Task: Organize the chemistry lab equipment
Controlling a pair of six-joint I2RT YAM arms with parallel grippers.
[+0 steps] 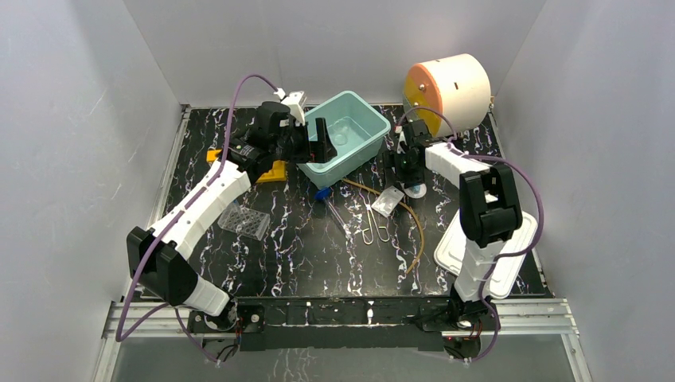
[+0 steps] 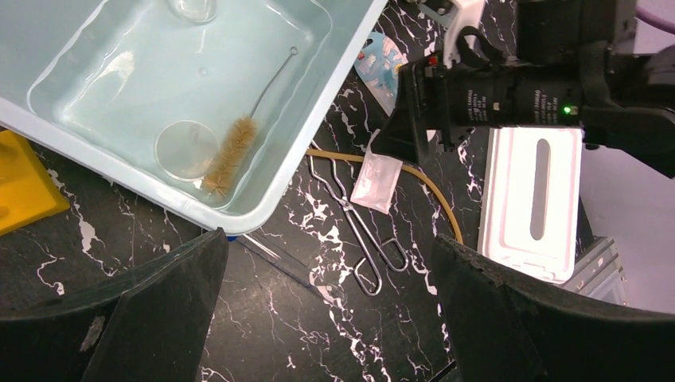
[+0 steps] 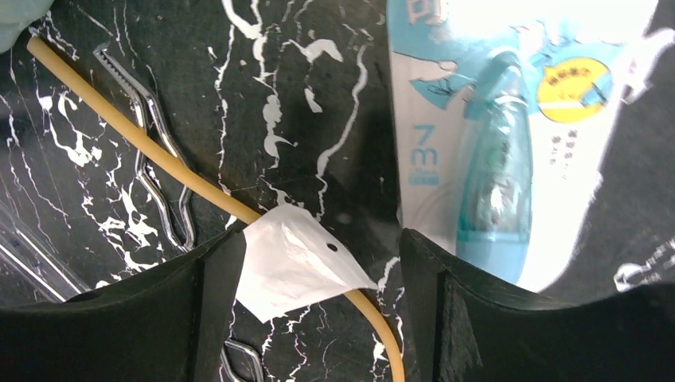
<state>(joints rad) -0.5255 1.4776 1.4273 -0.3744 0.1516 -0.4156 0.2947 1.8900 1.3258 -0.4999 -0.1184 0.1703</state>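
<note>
My left gripper (image 1: pixel 313 148) (image 2: pixel 330 318) hangs open and empty at the near rim of the teal bin (image 1: pixel 374 127) (image 2: pixel 263 203). Inside the bin lie a thin brush (image 2: pixel 233 151) and a small glass dish (image 2: pixel 186 149). My right gripper (image 1: pixel 402 171) (image 3: pixel 318 318) is open, low over a white packet (image 3: pixel 290 267) (image 1: pixel 388 200) that lies on the amber tubing (image 3: pixel 159 151) (image 1: pixel 415 231). A white card with a blue tape dispenser (image 3: pixel 493 135) lies beside its right finger. Metal tongs (image 1: pixel 374 227) (image 2: pixel 358 231) and a blue-capped tube (image 1: pixel 322 193) rest mid-table. The yellow rack (image 1: pixel 275 171) (image 2: pixel 20 183) is partly hidden by my left arm.
A clear plastic plate (image 1: pixel 244 221) lies at the left. A white lidded tray (image 1: pixel 477 247) (image 2: pixel 532 203) sits at the front right under my right arm. A white and orange drum (image 1: pixel 450 87) stands at the back right. White walls close in the table.
</note>
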